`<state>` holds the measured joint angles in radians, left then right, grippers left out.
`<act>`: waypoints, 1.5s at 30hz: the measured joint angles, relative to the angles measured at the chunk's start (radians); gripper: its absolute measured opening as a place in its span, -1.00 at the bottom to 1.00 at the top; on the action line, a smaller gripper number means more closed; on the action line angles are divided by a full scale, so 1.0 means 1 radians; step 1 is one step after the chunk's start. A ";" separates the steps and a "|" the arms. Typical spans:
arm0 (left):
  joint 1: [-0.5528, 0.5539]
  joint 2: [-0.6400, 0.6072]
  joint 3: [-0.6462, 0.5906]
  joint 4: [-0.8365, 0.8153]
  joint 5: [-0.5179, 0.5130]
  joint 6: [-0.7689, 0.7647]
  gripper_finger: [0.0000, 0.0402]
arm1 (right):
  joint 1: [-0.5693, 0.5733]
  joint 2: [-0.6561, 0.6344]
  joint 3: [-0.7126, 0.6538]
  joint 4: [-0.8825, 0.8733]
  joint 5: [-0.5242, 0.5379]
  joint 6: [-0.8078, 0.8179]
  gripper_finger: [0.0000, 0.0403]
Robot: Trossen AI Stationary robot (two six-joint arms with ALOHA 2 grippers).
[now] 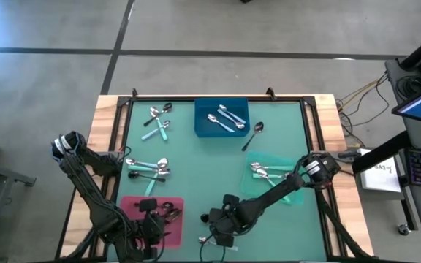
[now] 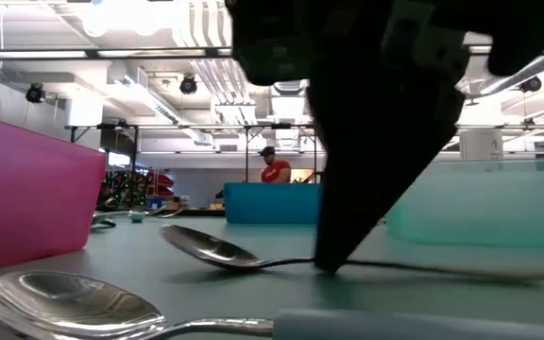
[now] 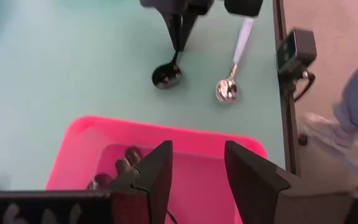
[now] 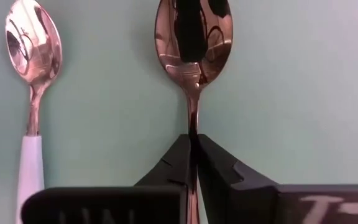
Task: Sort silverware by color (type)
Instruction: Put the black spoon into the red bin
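My right gripper (image 4: 193, 146) is down at the table's near edge, shut on a shiny all-metal spoon (image 4: 193, 37) that lies flat on the mat. A pale-handled spoon (image 4: 33, 46) lies right beside it, untouched. My left gripper (image 3: 194, 171) hangs open above the pink tray (image 3: 92, 134), which holds dark spoons (image 3: 124, 163). In the high view, silver spoons (image 1: 225, 117) lie in the blue tray (image 1: 203, 130) and spoons (image 1: 264, 172) lie in the pale green tray (image 1: 287, 164). My right gripper pinches the spoon's thin neck (image 4: 193, 124), just behind the bowl, between its two fingertips (image 2: 333, 255). The fingers come from above, pointing down, and lie along the handle. The spoon rests flat on the mat, its handle (image 2: 470, 272) stretching out past the fingers.
Loose spoons lie on the mat's left half: a mixed group (image 1: 158, 123) near the far edge and a mixed group (image 1: 148, 168) mid-left. One dark spoon (image 1: 254, 134) lies beside the blue tray. A raised black frame (image 1: 327, 212) edges the table. A person (image 2: 274, 170) stands far behind.
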<state>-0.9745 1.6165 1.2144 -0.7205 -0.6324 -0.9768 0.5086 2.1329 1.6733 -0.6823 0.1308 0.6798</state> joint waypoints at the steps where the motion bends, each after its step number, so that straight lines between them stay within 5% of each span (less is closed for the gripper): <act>1: 0.000 0.000 0.000 0.005 -0.013 0.000 -0.35 | 0.000 -0.011 -0.001 -0.010 0.006 -0.002 -0.95; 8: 0.001 0.000 0.000 0.014 -0.154 0.001 -0.35 | 0.002 -0.170 0.002 -0.053 0.204 -0.028 -0.95; 19: 0.003 0.000 0.000 0.040 -0.640 -0.002 -0.35 | 0.001 -0.280 0.001 0.178 0.712 -0.303 -0.96; 24: 0.007 0.000 0.000 0.042 -0.819 -0.006 -0.35 | -0.005 -0.261 0.001 0.467 0.730 -0.566 -0.96; 29: 0.014 0.000 0.000 0.052 -0.853 -0.033 -0.35 | -0.010 -0.232 0.001 0.642 0.703 -0.735 -0.96; 45: 0.025 0.000 0.000 0.102 -0.852 -0.035 -0.36 | -0.031 -0.185 0.002 0.725 0.672 -0.865 -0.96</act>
<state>-0.9498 1.6165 1.2144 -0.6185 -1.4845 -1.0115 0.4778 1.9480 1.6749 0.0425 0.8023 -0.1848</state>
